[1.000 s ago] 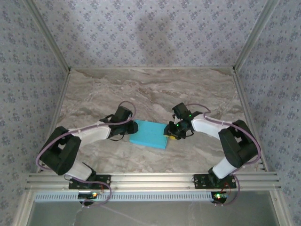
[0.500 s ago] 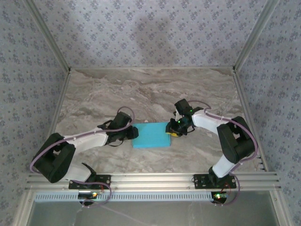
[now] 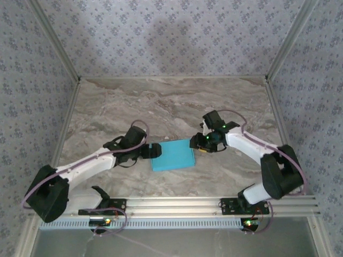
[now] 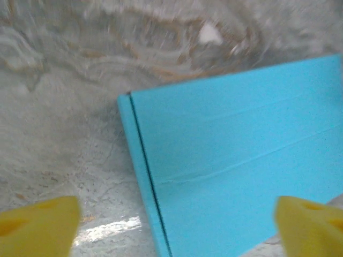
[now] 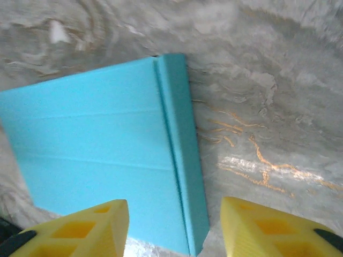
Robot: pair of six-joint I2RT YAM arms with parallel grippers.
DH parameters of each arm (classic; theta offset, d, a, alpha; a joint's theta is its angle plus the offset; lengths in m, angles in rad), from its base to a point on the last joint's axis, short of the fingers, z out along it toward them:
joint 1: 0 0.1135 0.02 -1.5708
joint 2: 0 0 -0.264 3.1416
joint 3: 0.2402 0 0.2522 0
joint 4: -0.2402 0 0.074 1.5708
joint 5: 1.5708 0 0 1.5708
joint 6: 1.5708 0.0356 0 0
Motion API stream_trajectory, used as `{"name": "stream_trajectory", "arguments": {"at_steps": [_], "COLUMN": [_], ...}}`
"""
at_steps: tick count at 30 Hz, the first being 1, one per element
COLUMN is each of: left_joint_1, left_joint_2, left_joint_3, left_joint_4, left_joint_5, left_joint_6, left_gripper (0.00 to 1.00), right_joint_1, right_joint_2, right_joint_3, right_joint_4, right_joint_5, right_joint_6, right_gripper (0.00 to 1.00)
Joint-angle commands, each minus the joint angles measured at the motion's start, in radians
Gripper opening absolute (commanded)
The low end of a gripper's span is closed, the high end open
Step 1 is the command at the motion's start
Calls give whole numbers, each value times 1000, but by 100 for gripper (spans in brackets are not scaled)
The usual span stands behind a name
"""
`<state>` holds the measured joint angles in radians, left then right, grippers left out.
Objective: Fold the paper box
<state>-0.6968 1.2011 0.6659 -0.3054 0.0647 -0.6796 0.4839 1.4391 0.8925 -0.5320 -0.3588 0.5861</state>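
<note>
Box [image 3: 172, 155] is lying flat on the table [image 3: 118, 101], blue face up, and reads as a closed rectangle. In the top view it sits a little toward 6 o'clock from the table's centre. Its long side runs roughly 9 to 3 with a slight twist.

Your left gripper [image 3: 154, 151] is at the box's 9 o'clock edge, low over the table.
- It's open. In the left wrist view the yellow fingers [image 4: 37, 225] sit far apart in the 7 and 5 o'clock corners, with nothing pinched between them.
- In that view the box spreads from centre out to 3 o'clock. Its short edge runs from about 11 down to 6, between the fingers.
- A narrow side strip with a dark seam runs along that edge, and two faint creases cross the top face.

Your right gripper [image 3: 200, 144] is at the box's 2 o'clock corner.
- It's also spread, not clamped. In the right wrist view the yellow pads [image 5: 86, 230] sit at 7 and 5 o'clock with a clear gap.
- The box's end strip comes down from 12 into that gap, and its corner stops between the pads.
- The 7 o'clock pad overlaps the blue face, and I can't tell whether it touches.
- Bare table runs out to 3 o'clock.
</note>
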Motion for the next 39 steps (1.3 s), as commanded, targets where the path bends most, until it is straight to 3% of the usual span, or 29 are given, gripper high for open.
{"name": "stream_trajectory", "arguments": {"at_steps": [1,3,4,7,9,12,15,17,19,21,23,25,27,29,31,32,34,37,39], "left_joint_1": [-4,-1,1,9,10,10,25,56,98,176,301,448,564,622,648,674,713,723,727], "left_joint_2": [-64,-84,-92,-134,-173,-215,-238,-243,-228,-192,-174,-174,-166,-132,-51,0,55,124,168], "left_joint_3": [107,169,192,249,276,292,270,231,182,130,67,-45,-165,-247,-267,-268,-222,-217,-258], "left_joint_4": [-106,-170,-191,-240,-247,-237,-136,-12,104,217,280,397,543,670,693,688,645,786,980], "left_joint_5": [-70,-112,-126,-168,-219,-430,-582,-547,-499,-475,-400,-281,-293,-230,-248,-259,-155,-179,-177], "left_joint_6": [68,106,124,188,253,286,367,501,624,686,653,640,588,680,722,678,677,625,604], "left_gripper": [100,100,100,100,99,100,100,100,99,100,100,100,100,100,100,100,100,100,100], "right_joint_1": [-6,-4,-1,47,127,202,202,194,181,163,153,142,79,-14,-82,-106,-188,-354,-446], "right_joint_2": [-88,-140,-169,-284,-375,-483,-568,-601,-606,-582,-560,-542,-521,-505,-484,-474,-440,-349,-276], "right_joint_3": [62,98,110,152,178,180,127,56,-21,-80,-103,-175,-284,-342,-389,-429,-513,-568,-620], "right_joint_4": [-104,-136,-143,-165,-158,-97,37,187,350,464,447,589,808,891,935,979,1075,1092,1191], "right_joint_5": [37,64,81,207,367,629,800,880,852,694,469,472,541,519,556,592,595,619,586], "right_joint_6": [-45,-73,-87,-170,-270,-316,-311,-330,-429,-666,-954,-1038,-940,-892,-892,-902,-900,-695,-595], "right_gripper": [65,83,98,100,100,100,100,100,100,100,100,100,100,100,100,100,100,100,100]}}
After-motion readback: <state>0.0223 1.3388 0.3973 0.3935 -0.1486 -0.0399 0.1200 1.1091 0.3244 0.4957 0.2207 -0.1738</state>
